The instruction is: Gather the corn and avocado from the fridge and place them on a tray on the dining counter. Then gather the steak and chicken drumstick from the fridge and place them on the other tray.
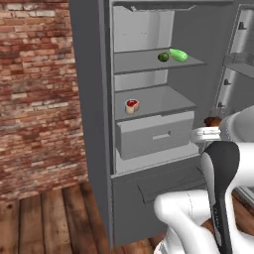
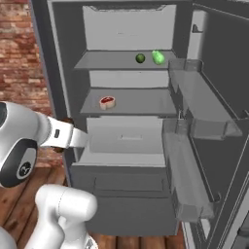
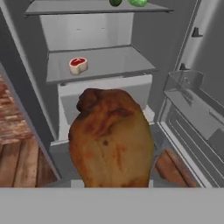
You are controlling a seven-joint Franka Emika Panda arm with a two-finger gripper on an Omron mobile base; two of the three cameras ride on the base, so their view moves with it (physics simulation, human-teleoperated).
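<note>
The white arm reaches forward at mid height, its gripper (image 1: 214, 122) clamped on the chicken drumstick (image 3: 111, 138).

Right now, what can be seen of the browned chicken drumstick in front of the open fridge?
The browned chicken drumstick has glossy, roasted-looking orange-brown skin with darker patches, a broad body and a knobbly narrower top. It stands upright, close before the hand camera, apparently held at its base, in front of the fridge drawer. A brown bit shows beside the wrist.
</note>
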